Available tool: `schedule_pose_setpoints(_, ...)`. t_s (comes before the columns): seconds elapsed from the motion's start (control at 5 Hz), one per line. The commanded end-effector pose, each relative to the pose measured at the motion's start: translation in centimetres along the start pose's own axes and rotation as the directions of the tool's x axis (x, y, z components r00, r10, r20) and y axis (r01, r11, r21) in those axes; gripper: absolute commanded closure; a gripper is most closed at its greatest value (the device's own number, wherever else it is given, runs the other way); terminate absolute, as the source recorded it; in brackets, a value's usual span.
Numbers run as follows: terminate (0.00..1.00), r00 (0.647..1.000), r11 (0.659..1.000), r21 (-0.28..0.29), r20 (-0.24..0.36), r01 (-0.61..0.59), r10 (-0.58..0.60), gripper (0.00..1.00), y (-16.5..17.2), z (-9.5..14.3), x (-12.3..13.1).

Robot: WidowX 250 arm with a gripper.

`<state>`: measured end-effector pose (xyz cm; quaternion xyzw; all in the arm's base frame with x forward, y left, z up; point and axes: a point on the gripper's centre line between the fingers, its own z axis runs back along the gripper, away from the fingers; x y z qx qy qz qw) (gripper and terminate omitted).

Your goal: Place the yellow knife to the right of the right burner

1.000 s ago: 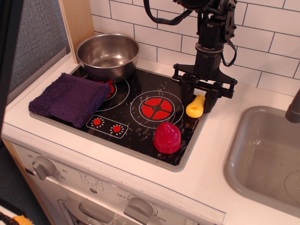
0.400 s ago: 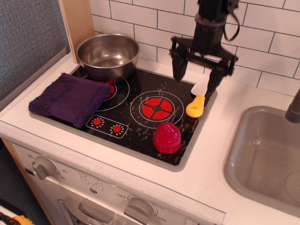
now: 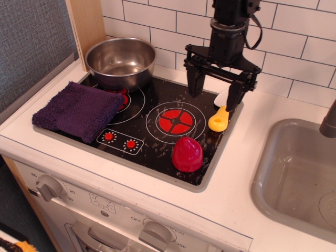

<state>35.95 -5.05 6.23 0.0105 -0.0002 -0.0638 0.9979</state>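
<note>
The yellow knife (image 3: 219, 118) lies on the stovetop's right edge, just right of the right burner (image 3: 176, 121), its white blade pointing back towards the wall. My gripper (image 3: 214, 90) hangs open and empty above the stove's back right part. Its right finger is close above the knife's blade and its left finger is over the black glass behind the burner.
A red dome toy (image 3: 187, 154) stands at the stove's front right. A steel bowl (image 3: 121, 62) sits on the back left burner, with a purple cloth (image 3: 79, 109) in front of it. A sink (image 3: 296, 176) lies to the right. A tiled wall is behind.
The gripper has let go of the knife, opened wide and risen, then shifted slightly left and down. The knife lies where it was set down.
</note>
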Motion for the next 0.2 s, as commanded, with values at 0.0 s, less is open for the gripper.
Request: schedule_pose_setpoints(0.0, 1.0, 0.997, 1.0, 0.0, 0.073, -0.005, 0.005, 0.0, 0.22, 2.64, 0.11)
